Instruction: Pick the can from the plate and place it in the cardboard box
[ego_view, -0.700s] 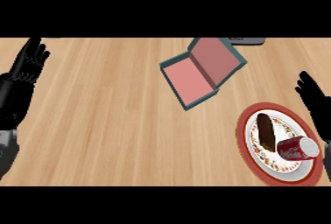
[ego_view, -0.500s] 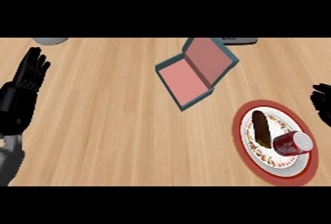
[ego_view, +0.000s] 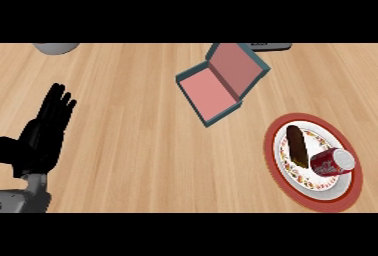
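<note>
Since earlier: right hand has gone out of sight past the counter's right edge; left hand has come further inward.
Left hand (ego_view: 46, 131): near the counter's (ego_view: 133, 150) left edge, fingers straight and spread, released, holding nothing.
Can (ego_view: 333, 163): red, lying on its side on the plate's right part, silver end facing right.
Plate (ego_view: 284, 172): red-rimmed, patterned, by the counter's front right corner; a dark brown oblong item (ego_view: 297, 146) lies just left of the can.
Cardboard box (ego_view: 221, 82): open, pink inside with teal edges, near the far edge, well apart from the plate.
Far edge: a grey round object (ego_view: 56, 48) at left, a dark flat object (ego_view: 270, 46) at right, both cut off.
</note>
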